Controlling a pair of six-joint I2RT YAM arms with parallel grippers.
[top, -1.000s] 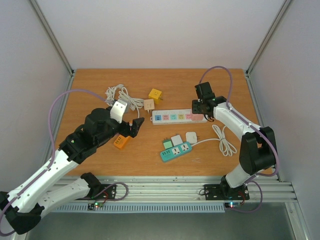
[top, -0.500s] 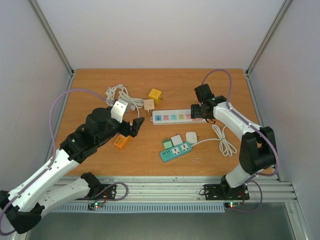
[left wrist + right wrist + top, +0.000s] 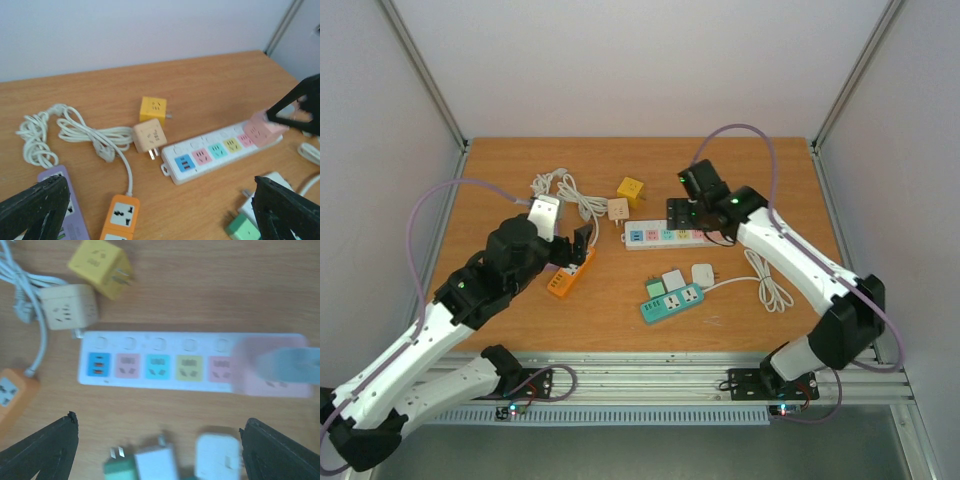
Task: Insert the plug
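Task's thing: a small pink plastic cube plug (image 3: 272, 365), blurred in the right wrist view.
Where it is: on the last socket at the right-hand end of the long white power strip with coloured sockets (image 3: 160, 343), middle right of that frame. It looks seated, though in the left wrist view it seems a touch tilted. I can't tell if it is fully home.
Right claw: the right gripper (image 3: 159, 419) is spread wide above the strip, nothing between its jaws, clear of the plug.
Left claw: the left gripper (image 3: 161, 180) is spread wide too, empty, over the orange power strip (image 3: 120, 220) at the lower left of its frame.
Weight and feel: I'd judge the plug light and rigid, with smooth, glossy faces that could slip in a pinch.
Where to take hold: two opposite flat side faces, about mid-height, prongs pointing straight down. The prongs could probably bend if pushed in crooked.
Strip underneath: likely light as well, so it may slide or lift when pushed or pulled.
Loose neighbours: a yellow cube adapter (image 3: 100, 262) and a beige cube adapter (image 3: 67, 306) in the upper left, apart from the strip.
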